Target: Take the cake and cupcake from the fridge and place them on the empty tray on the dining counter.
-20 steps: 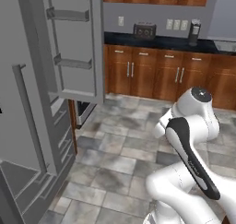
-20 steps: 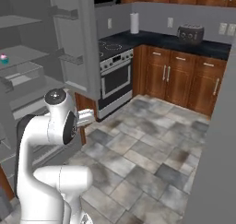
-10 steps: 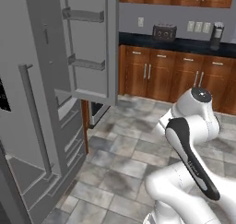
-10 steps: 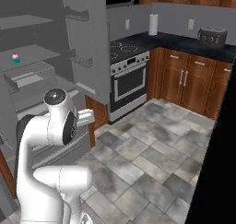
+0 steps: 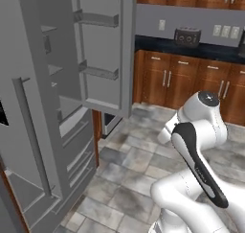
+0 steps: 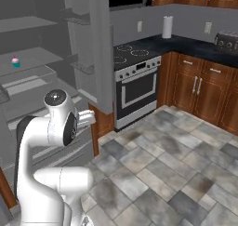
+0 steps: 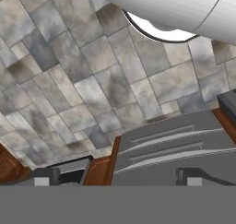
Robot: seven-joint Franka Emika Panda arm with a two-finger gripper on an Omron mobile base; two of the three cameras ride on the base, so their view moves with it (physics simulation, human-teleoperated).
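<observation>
The tall grey French-door fridge [image 6: 42, 81] is seen standing open at 9 o'clock in the right base view, where the tiny pink-frosted cupcake in a teal wrapper [image 6: 16, 62] is set on an inner shelf at about 10 o'clock. At 3 o'clock from the fridge, a steel oven range [image 6: 138, 88] is placed. In the hand view, the two-finger gripper [image 7: 115, 177] is held wide open above the grey stone-tiled floor [image 7: 69, 80], with nothing between its fingertips [image 7: 44, 177].

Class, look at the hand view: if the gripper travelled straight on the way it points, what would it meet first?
Most likely the tiled floor; the open gripper points down at it, with the fridge's lower drawers beside that line.
</observation>
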